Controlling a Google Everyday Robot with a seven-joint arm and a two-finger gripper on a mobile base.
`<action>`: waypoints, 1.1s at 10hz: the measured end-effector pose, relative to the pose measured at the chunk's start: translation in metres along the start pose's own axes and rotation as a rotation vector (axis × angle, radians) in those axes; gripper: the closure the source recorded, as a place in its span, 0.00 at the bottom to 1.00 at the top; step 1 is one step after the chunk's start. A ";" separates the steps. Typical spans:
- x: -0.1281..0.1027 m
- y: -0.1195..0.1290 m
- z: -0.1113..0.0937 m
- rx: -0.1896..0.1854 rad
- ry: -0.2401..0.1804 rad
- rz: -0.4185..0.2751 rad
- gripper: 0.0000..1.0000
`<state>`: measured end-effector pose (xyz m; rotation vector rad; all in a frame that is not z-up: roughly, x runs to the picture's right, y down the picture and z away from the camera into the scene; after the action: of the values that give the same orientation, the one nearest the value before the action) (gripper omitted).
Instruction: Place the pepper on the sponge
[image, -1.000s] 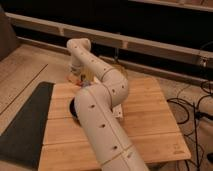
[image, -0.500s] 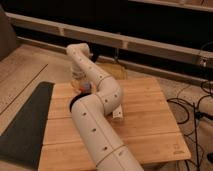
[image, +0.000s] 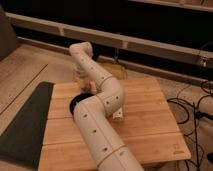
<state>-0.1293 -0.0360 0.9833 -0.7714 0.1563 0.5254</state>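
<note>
Hand (image: 82, 79), half hidden behind the white arm (image: 102, 97) at the tabletop's (image: 150, 117) far left, looks clamped on the pepper (image: 89, 86) beyond the dark bowl (image: 74, 103); the corner stamp (image: 176, 146) is unreadable.

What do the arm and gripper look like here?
The arm is cream-white: thick round tube segments with bulbous joints and small dark dots along the shell. No loose cables show on it. The gripper sits at its far end, by the wooden table's far left edge, mostly hidden.
</note>
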 end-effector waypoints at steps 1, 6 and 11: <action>0.004 -0.006 -0.001 0.013 0.006 0.013 1.00; 0.005 -0.009 -0.002 0.023 0.004 0.002 0.89; 0.005 -0.009 -0.002 0.022 0.004 0.002 0.49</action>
<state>-0.1201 -0.0403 0.9859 -0.7512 0.1669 0.5236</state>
